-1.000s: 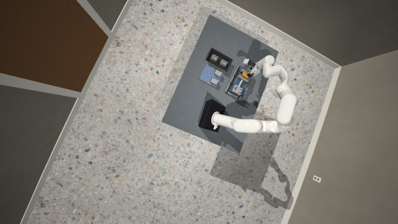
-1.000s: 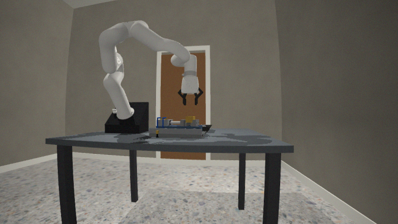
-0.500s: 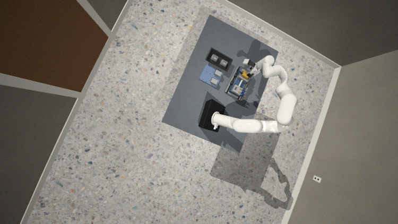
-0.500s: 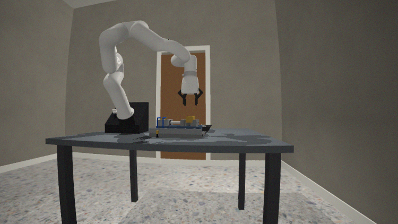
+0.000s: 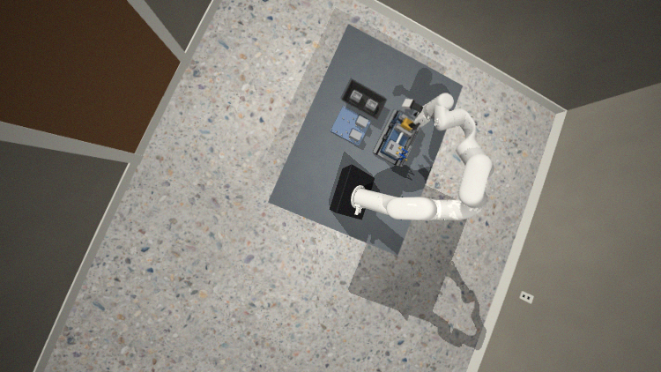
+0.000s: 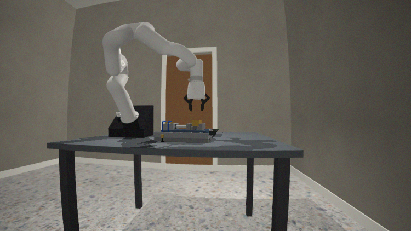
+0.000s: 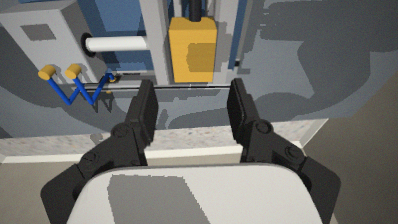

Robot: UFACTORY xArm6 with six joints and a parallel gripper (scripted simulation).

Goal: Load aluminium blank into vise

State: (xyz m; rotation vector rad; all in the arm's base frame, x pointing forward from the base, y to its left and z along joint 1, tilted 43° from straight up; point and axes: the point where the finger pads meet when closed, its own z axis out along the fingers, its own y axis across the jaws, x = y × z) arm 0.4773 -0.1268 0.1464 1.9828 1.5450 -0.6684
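Observation:
A brass blank [image 7: 192, 49] lies in the vise [image 5: 397, 136], in the opening between the jaws; it also shows in the side view [image 6: 196, 122]. My gripper [image 7: 192, 92] is open and empty. It hangs well above the vise's end away from the blue hoses [image 7: 75, 87], as seen from the side [image 6: 196, 106]. Two aluminium blanks [image 5: 362, 122] [image 5: 355, 134] lie flat on the blue infeed plate [image 5: 348, 125]. Two finished parts [image 5: 355, 96] [image 5: 371, 103] sit in the dark outfeed tray [image 5: 363, 98].
The arm's black base box [image 5: 348, 189] stands on the table near the vise's hose end. The table's edge runs just behind my fingers in the wrist view, with floor beyond it. The vise's white rod [image 7: 115, 43] lies left of the brass blank.

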